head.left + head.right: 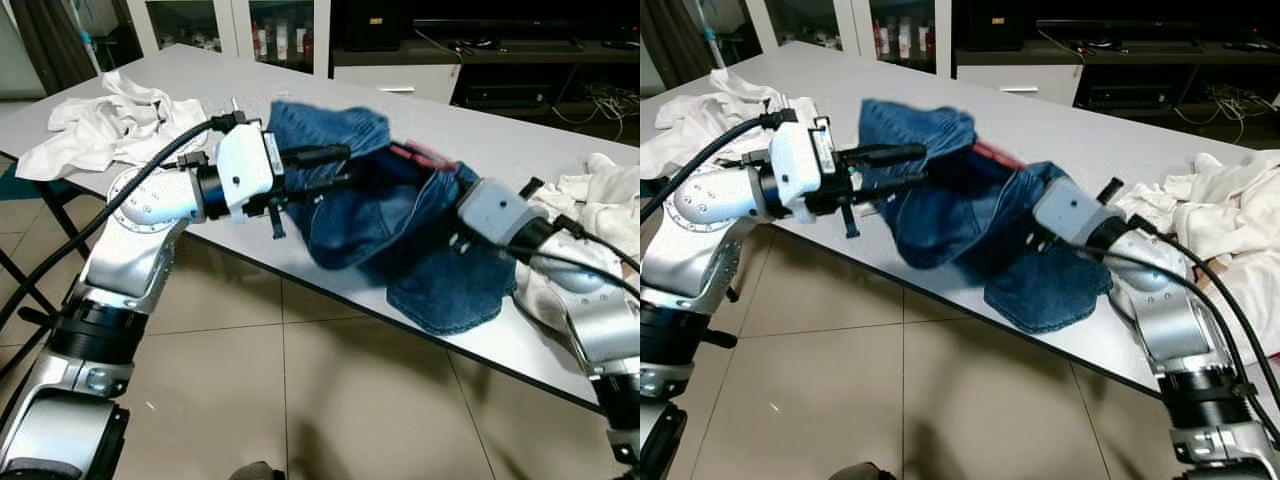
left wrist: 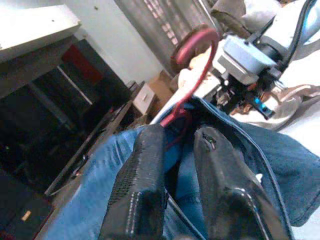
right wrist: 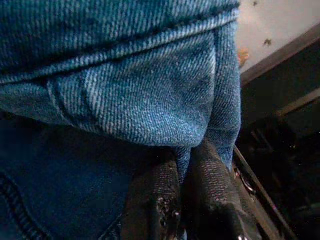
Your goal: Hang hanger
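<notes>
Blue jeans (image 1: 400,230) are lifted in a bunch over the front edge of the white table (image 1: 500,140). A red hanger (image 1: 422,156) pokes out of the top of them, and its hook (image 2: 192,45) shows beyond my left fingertips. From the left, my left gripper (image 1: 340,168) reaches in level, open at the denim just short of the hanger. My right gripper (image 3: 186,165) is shut on a denim fold on the right side of the jeans. In the eye views the cloth hides its fingers beyond the grey wrist (image 1: 495,215).
White clothes (image 1: 100,125) lie heaped at the table's left end, and more white cloth (image 1: 610,200) at its right end. A dark TV unit (image 1: 500,60) and cabinets stand behind the table. Tiled floor (image 1: 300,380) lies in front of me.
</notes>
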Robot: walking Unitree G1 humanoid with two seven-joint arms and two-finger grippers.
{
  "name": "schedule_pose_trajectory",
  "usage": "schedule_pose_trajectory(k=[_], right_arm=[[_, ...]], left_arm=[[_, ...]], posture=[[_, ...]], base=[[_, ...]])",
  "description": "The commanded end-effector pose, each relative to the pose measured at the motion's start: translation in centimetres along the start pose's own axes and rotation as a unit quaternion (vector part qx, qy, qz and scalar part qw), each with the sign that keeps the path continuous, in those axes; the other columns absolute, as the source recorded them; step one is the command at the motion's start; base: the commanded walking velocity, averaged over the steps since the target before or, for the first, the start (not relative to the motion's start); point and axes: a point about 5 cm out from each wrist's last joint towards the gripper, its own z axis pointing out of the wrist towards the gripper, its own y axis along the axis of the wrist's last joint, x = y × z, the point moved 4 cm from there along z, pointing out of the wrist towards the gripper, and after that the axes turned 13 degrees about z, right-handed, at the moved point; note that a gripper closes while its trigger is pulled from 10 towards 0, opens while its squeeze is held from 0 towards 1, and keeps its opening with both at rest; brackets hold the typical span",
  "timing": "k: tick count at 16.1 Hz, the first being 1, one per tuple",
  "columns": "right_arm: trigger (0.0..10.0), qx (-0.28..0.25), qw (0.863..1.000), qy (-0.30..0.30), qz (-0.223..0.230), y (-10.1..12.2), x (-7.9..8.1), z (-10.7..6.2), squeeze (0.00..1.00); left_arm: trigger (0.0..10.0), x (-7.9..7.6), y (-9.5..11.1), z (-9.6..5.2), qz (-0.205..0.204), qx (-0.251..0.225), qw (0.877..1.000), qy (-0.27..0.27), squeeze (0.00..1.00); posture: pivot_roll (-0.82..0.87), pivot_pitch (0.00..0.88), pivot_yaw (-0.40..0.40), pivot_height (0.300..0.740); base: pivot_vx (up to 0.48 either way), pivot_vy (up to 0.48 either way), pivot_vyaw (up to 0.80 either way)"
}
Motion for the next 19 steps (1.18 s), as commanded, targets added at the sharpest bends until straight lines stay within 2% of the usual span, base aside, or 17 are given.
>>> schedule_pose_trajectory(k=[1, 2, 5, 8, 13, 15, 17, 19], right_arm=[[10.0, -0.022, 1.000, 0.001, -0.019, 1.1, -0.2, -0.1, 0.00], [10.0, -0.027, 0.999, 0.008, -0.038, 1.3, 0.1, -0.2, 0.00], [10.0, -0.023, 0.996, 0.027, -0.079, 0.8, 0.8, -0.5, 0.00], [10.0, -0.012, 0.997, 0.016, -0.072, 0.3, 0.2, -0.6, 0.00], [10.0, -0.020, 0.997, 0.010, -0.072, 0.8, -0.7, -0.4, 0.00], [10.0, -0.046, 0.996, 0.018, -0.079, 1.9, -0.4, -0.3, 0.00], [10.0, -0.053, 0.992, 0.028, -0.111, 2.5, -0.2, -0.5, 0.00], [10.0, -0.069, 0.990, 0.031, -0.122, 3.3, 0.1, -0.7, 0.00]], left_arm=[[10.0, -0.2, 0.3, 0.2, 0.012, -0.002, 1.000, -0.010, 1.00], [10.0, -0.3, 0.0, 0.2, 0.020, 0.006, 1.000, -0.020, 0.00], [10.0, 0.0, -1.2, -0.5, 0.016, 0.023, 0.999, -0.021, 0.00], [10.0, -0.4, -2.7, -1.2, -0.002, 0.050, 0.999, -0.018, 0.00], [10.0, -0.2, -3.2, -1.7, -0.001, 0.060, 0.998, -0.013, 0.00], [10.0, -1.6, -4.3, -2.4, -0.015, 0.091, 0.994, -0.061, 0.00], [10.0, -3.0, -4.9, -2.8, -0.024, 0.110, 0.989, -0.099, 0.00], [10.0, -2.9, -5.1, -2.5, -0.007, 0.114, 0.989, -0.096, 0.00]], posture=[[0.02, 0.000, 0.019, 0.723], [0.01, 0.000, 0.020, 0.723], [0.01, 0.000, 0.022, 0.723], [0.01, 0.000, 0.024, 0.723], [0.02, 0.000, 0.015, 0.723], [0.02, 0.000, 0.015, 0.723], [0.01, 0.000, 0.019, 0.723], [0.01, 0.000, 0.020, 0.723]], base=[[0.000, 0.000, 0.00], [0.000, 0.000, 0.00], [0.000, 0.000, 0.00], [0.000, 0.000, 0.00], [0.000, 0.000, 0.00], [0.000, 0.000, 0.00], [0.000, 0.000, 0.00], [0.000, 0.000, 0.00]])
